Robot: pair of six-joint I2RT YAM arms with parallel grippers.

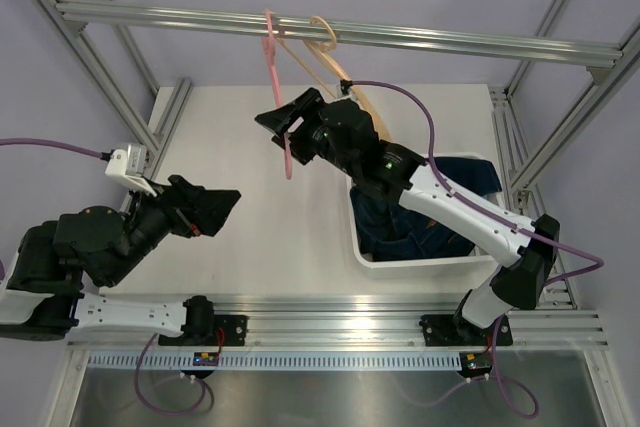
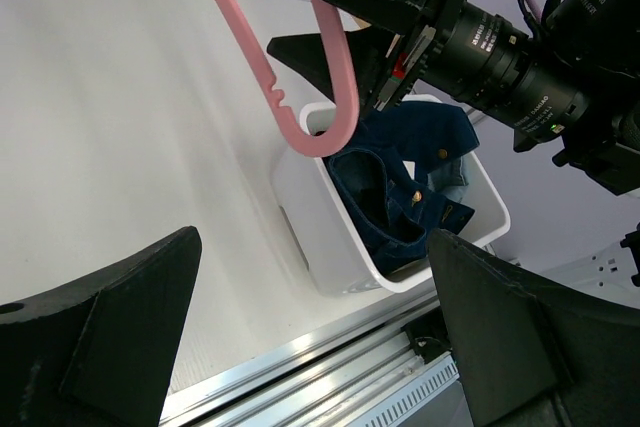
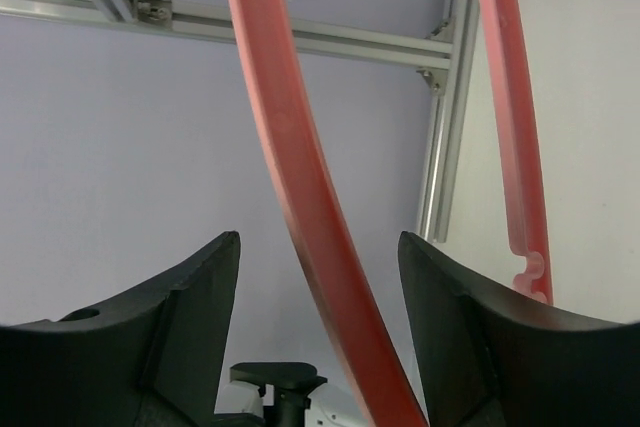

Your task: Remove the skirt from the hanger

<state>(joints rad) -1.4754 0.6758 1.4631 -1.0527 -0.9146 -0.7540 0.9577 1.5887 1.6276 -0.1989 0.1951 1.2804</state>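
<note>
A bare pink hanger [image 1: 271, 62] hangs from the top rail. The dark denim skirt [image 1: 400, 227] lies crumpled in a white bin [image 1: 415, 260]. It also shows in the left wrist view [image 2: 395, 192]. My right gripper [image 1: 287, 134] is raised at the hanger's lower end and is open. One pink arm [image 3: 290, 167] passes between its fingers without being clamped. My left gripper [image 1: 215, 209] is open and empty, high over the table left of the bin, and it faces the hanger [image 2: 335, 67] and the bin [image 2: 310, 237].
A wooden hanger [image 1: 325, 57] hangs on the same rail [image 1: 450, 39] just right of the pink one. Aluminium frame posts stand at the table's sides. The bin stands at the right near the front rail [image 1: 330, 322].
</note>
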